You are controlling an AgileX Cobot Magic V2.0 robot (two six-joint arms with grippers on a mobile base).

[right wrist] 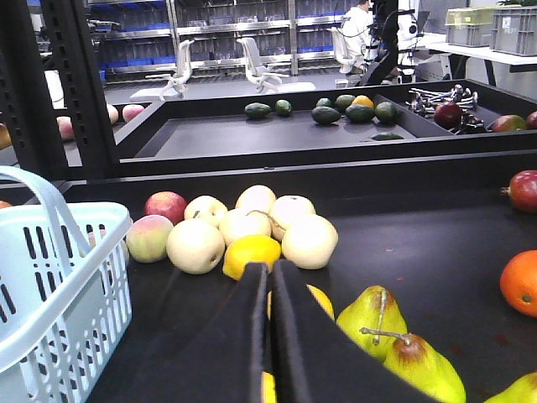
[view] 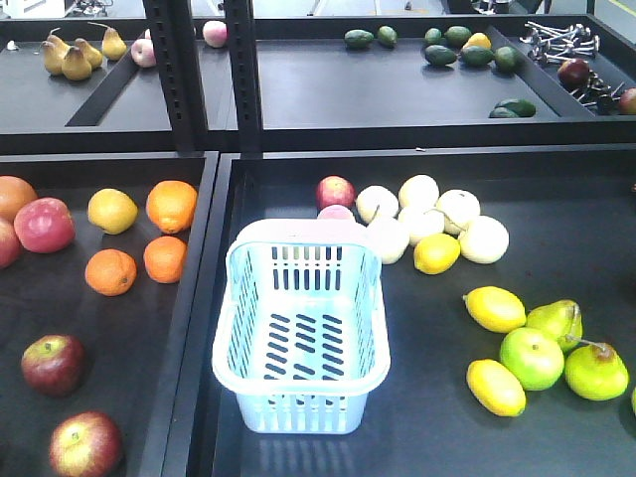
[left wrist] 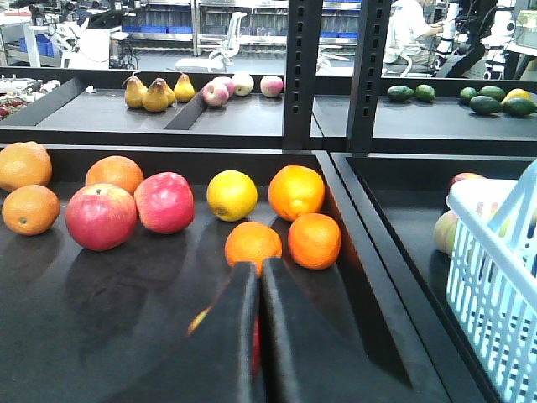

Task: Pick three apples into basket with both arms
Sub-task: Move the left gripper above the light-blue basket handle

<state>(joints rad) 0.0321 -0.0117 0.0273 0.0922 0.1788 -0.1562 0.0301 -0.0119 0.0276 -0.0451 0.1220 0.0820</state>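
The left gripper (left wrist: pixel 258 273) is clenched on nothing, its two black fingers pressed flat together and aimed over the left tray (view: pixel 129 397). A sliver of red-and-yellow skin peeps from under them, probably one of the apples, though too little shows to be sure. Just beyond its tips lie two oranges (left wrist: pixel 253 245). The right gripper (right wrist: pixel 270 273) is likewise closed and empty, pointing past a lemon (right wrist: pixel 250 252) and green pears (right wrist: pixel 373 315) — none of them wanted. Both look parked low, a resting pose ahead of any reach, and each would have to open first.

The basket (view: pixel 298 409) stands upright and empty between the two sides, seemingly so that either arm can drop fruit into it. Two apples (view: pixel 52 363) lie in the left tray's near corner, well apart from the basket. A third cannot be clearly picked out.

The apples are round, dark maroon, glossy and faintly flecked — firm, and apt to roll on the tray's matte black liner. The basket is thin pale-blue plastic, slotted in walls and floor, with a rounded rim.
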